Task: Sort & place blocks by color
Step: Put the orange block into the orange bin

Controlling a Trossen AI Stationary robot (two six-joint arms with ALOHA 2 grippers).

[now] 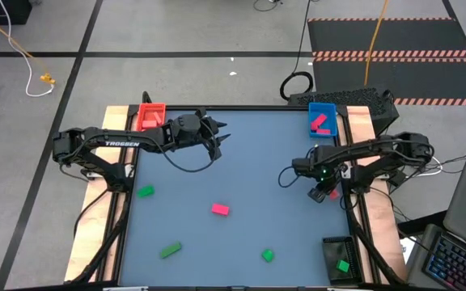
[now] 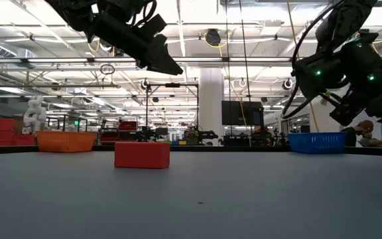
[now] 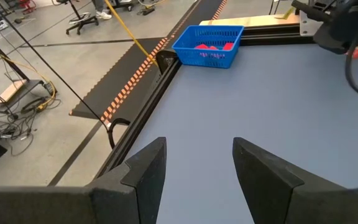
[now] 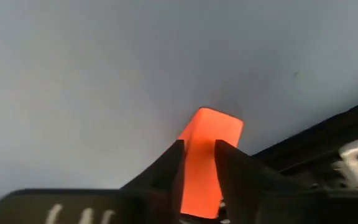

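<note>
We see the right claw (image 4: 199, 163) closing by a salmon-red block (image 4: 207, 155), not yet holding it, near the tabletop's (image 1: 241, 162) right edge, the block resting on the surface. The left claw (image 3: 197, 168) hangs released, fingers apart, over the far left of the tabletop beside the red tray (image 1: 150, 115). Across the grey-blue surface lie a hot pink block (image 1: 220, 209) and green blocks (image 1: 145, 191); the blue tray (image 1: 322, 117) holds pink pieces. Beyond, we see concrete floor and striped mats.
</note>
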